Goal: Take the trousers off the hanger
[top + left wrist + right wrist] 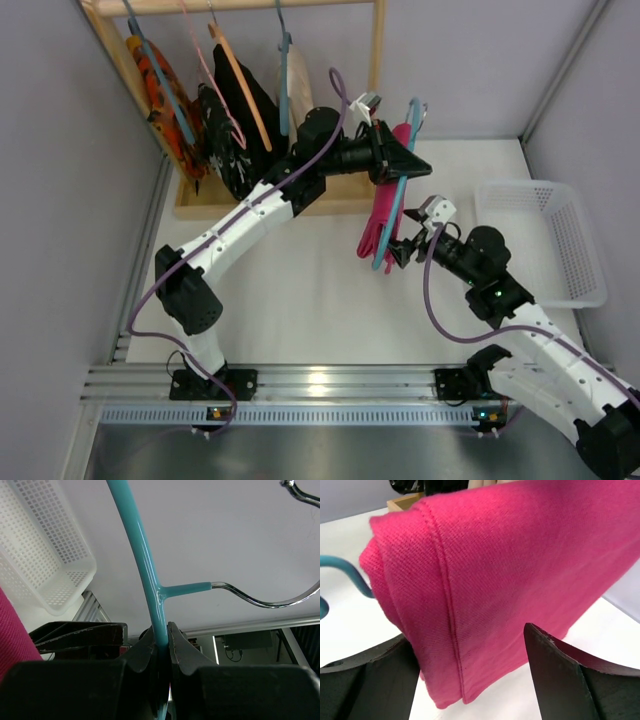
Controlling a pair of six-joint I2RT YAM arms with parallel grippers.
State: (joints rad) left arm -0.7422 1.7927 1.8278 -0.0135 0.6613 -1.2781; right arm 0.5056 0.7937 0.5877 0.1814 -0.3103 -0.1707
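The pink trousers (381,213) hang folded over a teal hanger (405,175) held up above the table. My left gripper (402,160) is shut on the hanger's teal bar (150,580), just below its metal hook (270,601). A corner of the trousers (14,630) shows at the left of the left wrist view. My right gripper (401,249) is open at the trousers' lower end. In the right wrist view the folded pink cloth (495,565) hangs down between the two black fingers (560,675). A teal hanger end (347,570) shows at the left.
A wooden clothes rack (378,50) stands at the back left, with several other hangers and garments (225,120) on it. A white perforated basket (590,292) sits on the table at the right, also in the left wrist view as the basket (45,560).
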